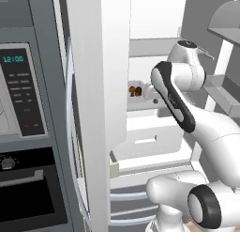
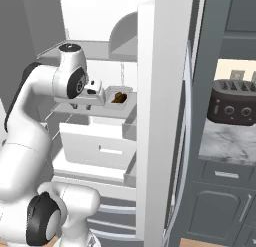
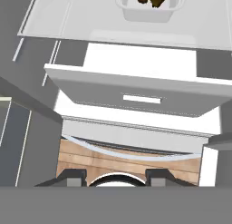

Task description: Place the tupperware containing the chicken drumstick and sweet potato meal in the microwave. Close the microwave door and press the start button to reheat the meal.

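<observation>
Fingers half-spread, empty, short of tupperware

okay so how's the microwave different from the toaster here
The microwave is a grey built-in box with a black panel showing cyan digits; the toaster is dark, with round knobs and slots on top. The microwave sits in a cabinet wall above an oven; the toaster stands free on a marble counter. Both are kitchen appliances.

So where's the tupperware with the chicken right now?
The tupperware sits on a white shelf inside the open fridge, just ahead of the end effector; in the hand view it lies at the top edge, above the white drawer.
</observation>
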Robot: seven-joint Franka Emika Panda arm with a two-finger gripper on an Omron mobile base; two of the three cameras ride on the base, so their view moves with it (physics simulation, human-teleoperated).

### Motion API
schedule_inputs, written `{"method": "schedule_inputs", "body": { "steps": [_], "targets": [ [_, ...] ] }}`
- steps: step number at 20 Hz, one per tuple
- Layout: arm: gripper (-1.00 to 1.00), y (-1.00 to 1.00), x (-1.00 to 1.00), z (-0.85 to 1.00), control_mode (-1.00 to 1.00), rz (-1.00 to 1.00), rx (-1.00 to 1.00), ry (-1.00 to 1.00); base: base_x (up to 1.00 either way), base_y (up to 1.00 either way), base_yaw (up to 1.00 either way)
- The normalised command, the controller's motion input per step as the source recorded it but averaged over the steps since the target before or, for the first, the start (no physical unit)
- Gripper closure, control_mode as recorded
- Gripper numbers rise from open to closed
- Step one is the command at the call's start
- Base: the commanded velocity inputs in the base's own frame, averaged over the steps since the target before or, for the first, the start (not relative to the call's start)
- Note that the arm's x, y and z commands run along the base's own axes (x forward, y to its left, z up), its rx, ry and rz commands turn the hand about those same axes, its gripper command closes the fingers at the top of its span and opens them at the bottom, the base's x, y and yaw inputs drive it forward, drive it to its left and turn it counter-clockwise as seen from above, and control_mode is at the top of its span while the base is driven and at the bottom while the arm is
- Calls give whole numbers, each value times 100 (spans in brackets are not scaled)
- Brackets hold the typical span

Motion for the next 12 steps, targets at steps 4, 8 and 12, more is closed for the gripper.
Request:
{"method": "schedule_inputs", "body": {
  "steps": [4,8,12],
  "targets": [
    [-100,-1,-9,0,-100,-6,0,-14,0,0,0],
    [-100,0,0,-15,-100,-16,0,-33,0,0,0],
    [-100,-3,0,-32,-100,-13,0,-31,0,0,0]
  ]
}}
